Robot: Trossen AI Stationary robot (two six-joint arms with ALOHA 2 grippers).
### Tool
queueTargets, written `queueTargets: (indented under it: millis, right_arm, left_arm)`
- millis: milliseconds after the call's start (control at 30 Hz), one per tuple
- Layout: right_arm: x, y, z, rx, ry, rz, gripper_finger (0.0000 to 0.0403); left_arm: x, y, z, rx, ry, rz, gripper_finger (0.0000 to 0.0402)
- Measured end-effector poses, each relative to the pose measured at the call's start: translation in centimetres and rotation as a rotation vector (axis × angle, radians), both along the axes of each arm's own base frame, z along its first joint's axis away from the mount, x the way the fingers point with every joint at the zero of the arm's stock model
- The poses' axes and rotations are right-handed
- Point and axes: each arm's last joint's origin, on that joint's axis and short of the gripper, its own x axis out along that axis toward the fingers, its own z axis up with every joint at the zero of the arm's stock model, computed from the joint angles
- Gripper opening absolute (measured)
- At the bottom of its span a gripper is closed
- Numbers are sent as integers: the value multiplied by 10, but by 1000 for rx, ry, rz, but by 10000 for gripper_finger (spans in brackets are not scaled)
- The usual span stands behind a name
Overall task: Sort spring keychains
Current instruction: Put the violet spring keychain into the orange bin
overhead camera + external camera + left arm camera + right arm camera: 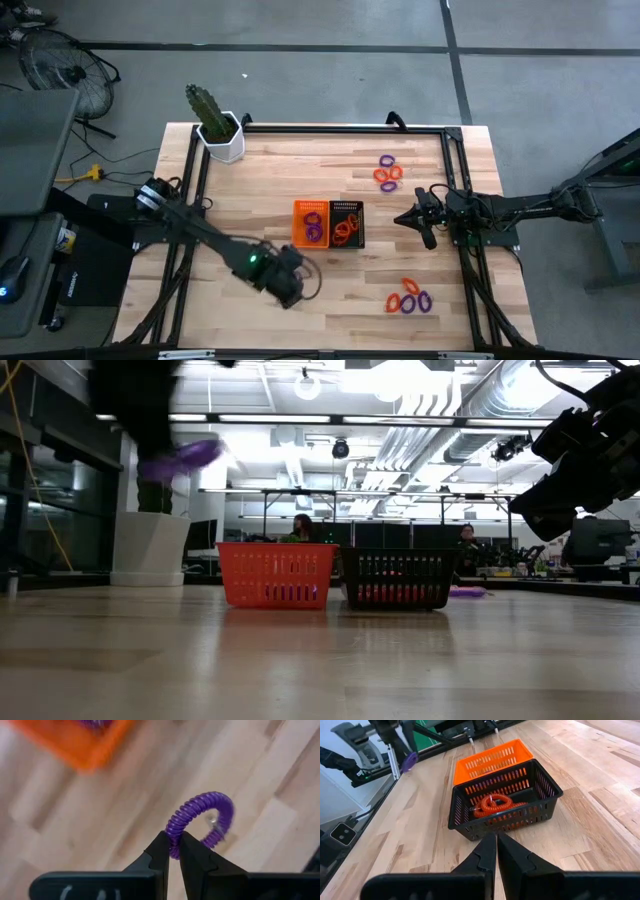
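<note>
The spring keychains are small coiled plastic loops, and one purple keychain sits pinched in the left pincer, whose jaws are nearly closed on a single strand of the coil, the rest of the ring standing free past the tips above the desk. It looks very light, so weight should not trouble the grip; the coil is probably springy and smooth, so it may stretch, sway or slip through the tips if nipped loosely. A hold across one side of the ring, as here, seems the sensible place, clear of the small metal fitting that shows inside the loop.

In the high view the left pincer hangs over the near part of the desk, just near and left of the orange bin, which already holds purple coils. Touching its right side is the black bin, with orange keychains lying inside. Right of the bins waits the right pincer, shut and empty. Beyond it, loose keychains lie in two clusters: a far group and a near group, both mixed orange and purple. A potted cactus stands at the far left corner.
</note>
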Motion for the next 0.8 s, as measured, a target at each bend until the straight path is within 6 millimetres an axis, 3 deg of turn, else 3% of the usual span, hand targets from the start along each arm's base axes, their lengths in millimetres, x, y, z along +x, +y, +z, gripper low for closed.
queueTargets:
  millis: [333, 800]
  right_arm:
    - [0, 0, 0, 0, 0, 0, 12]
    - [0, 0, 0, 0, 0, 0, 12]
  left_arm:
    - [30, 48, 18, 131, -25, -198, 28]
    - [52, 130, 22, 152, 17, -200, 28]
